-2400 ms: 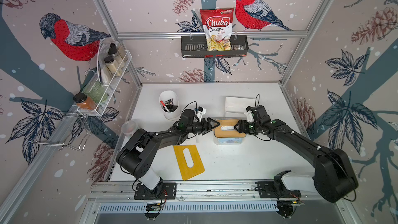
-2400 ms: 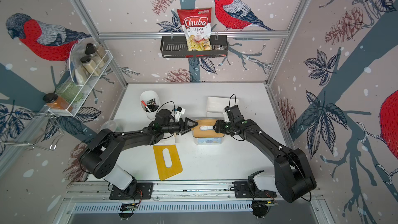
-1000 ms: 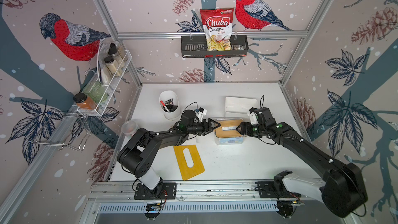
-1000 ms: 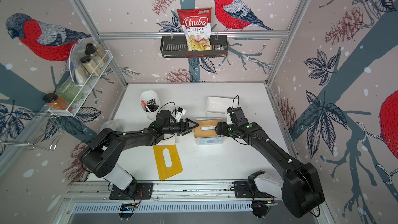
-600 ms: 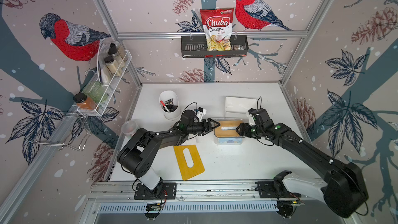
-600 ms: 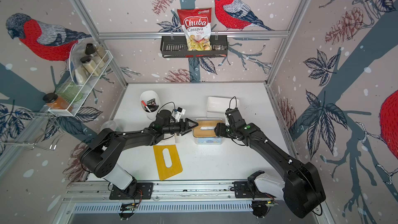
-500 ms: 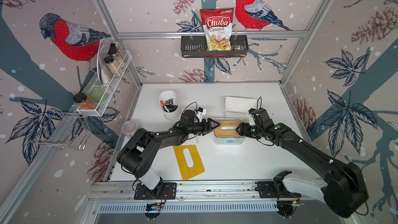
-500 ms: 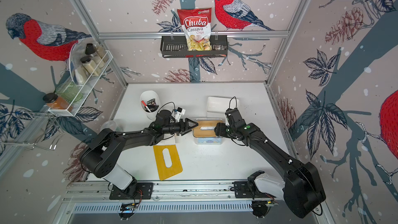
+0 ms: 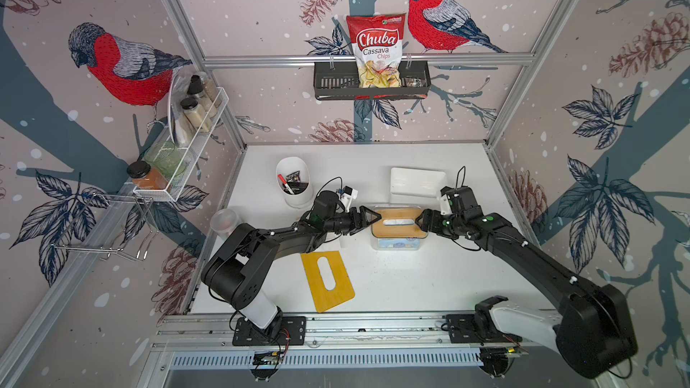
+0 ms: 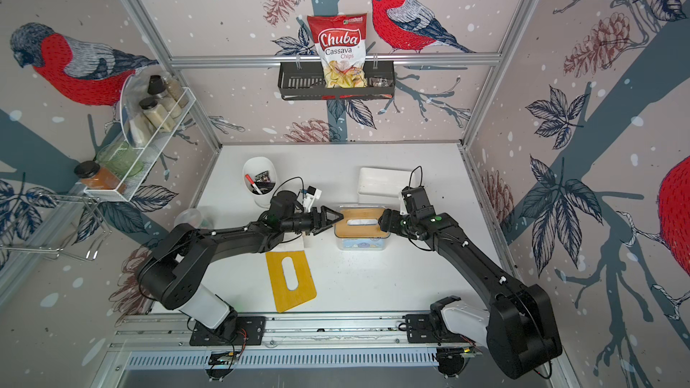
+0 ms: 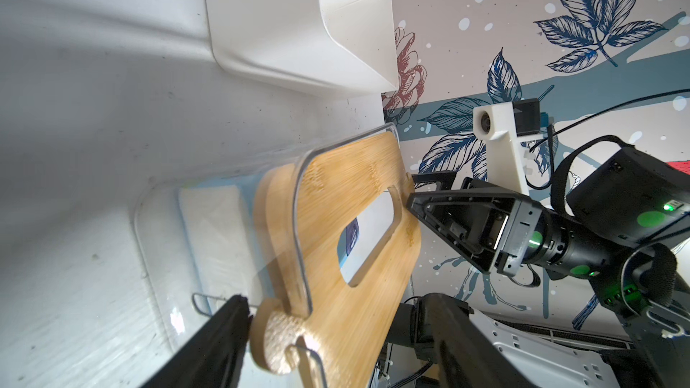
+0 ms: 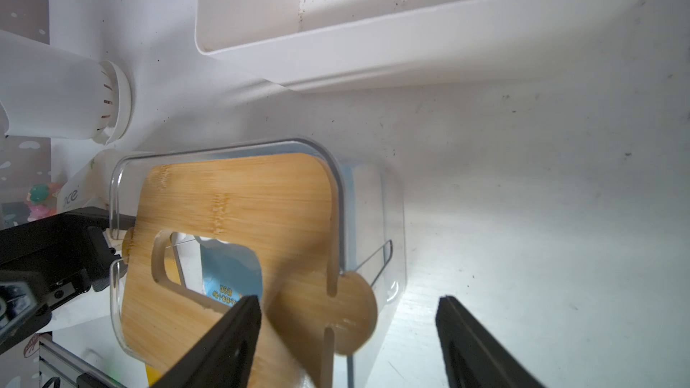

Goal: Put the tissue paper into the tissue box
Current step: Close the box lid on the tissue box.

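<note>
The tissue box point(image 9: 374, 243) is a clear tub in mid-table, seen in both top views. A bamboo lid point(image 9: 395, 232) with a slot lies askew in its top. The tissue paper point(image 12: 228, 274), a white stack in a blue wrapper, sits inside and shows through the slot and the clear wall point(image 11: 214, 225). My left gripper point(image 9: 374, 215) is open at the lid's left end, one finger beside the round tab point(image 11: 278, 341). My right gripper point(image 9: 420, 219) is open at the opposite end, and that end's tab point(image 12: 353, 315) lies between its fingers, untouched.
A second yellow slotted lid point(image 9: 313, 279) lies flat near the front edge. A white tray point(image 9: 417, 181) stands just behind the box. A white cup point(image 9: 295, 197) with pens and a clear cup point(image 9: 223, 220) stand at the left. A white packet point(image 10: 297, 246) lies under my left arm.
My right wrist has shifted slightly beside the box's right end, its jaws staying open. The left arm and the lid have not moved.
</note>
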{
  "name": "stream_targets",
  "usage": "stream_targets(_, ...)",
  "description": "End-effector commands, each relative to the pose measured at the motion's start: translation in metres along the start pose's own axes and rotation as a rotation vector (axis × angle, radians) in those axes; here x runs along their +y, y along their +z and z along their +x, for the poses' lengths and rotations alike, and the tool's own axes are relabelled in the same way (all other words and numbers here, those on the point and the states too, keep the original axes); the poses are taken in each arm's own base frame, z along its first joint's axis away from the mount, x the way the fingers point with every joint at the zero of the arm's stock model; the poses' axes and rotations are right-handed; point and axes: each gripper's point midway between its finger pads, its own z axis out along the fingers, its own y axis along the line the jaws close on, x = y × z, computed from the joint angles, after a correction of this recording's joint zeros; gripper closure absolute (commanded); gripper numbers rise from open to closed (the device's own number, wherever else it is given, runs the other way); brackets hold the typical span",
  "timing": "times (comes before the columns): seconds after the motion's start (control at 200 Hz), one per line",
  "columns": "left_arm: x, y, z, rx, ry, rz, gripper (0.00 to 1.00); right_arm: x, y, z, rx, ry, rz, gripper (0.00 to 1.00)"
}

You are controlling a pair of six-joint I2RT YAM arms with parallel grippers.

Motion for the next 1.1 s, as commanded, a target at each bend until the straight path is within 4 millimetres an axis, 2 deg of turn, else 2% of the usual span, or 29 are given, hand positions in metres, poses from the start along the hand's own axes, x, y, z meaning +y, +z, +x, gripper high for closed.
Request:
stream_targets(0.0, -0.002, 0.001, -0.002, -0.008, 0.023, 0.002, 0.21, 0.010, -0.002, -0.003, -0.006, -0.041, -0.027, 0.25)
stream_targets(0.215, -0.002, 0.000, -0.003, -0.009, 0.021, 0.001, 0.22, 0.011, -0.003, 0.008, 0.005, -0.053, 0.028, 0.29)
stream_targets(0.575, -0.002, 0.001, -0.003, -0.005, 0.021, 0.000, 0.22, 0.014, -0.003, 0.011, -0.016, -0.080, 0.098, 0.32)
stream_targets(0.845, -0.003, 0.002, -0.003, -0.002, 0.023, 0.004, 0.22, 0.025, -0.004, 0.012, -0.025, -0.094, 0.096, 0.40)
stream_targets(1.095, -0.001, 0.002, -0.001, -0.001, 0.036, -0.008, 0.22, 0.025, -0.002, 0.015, -0.026, -0.088, 0.103, 0.45)
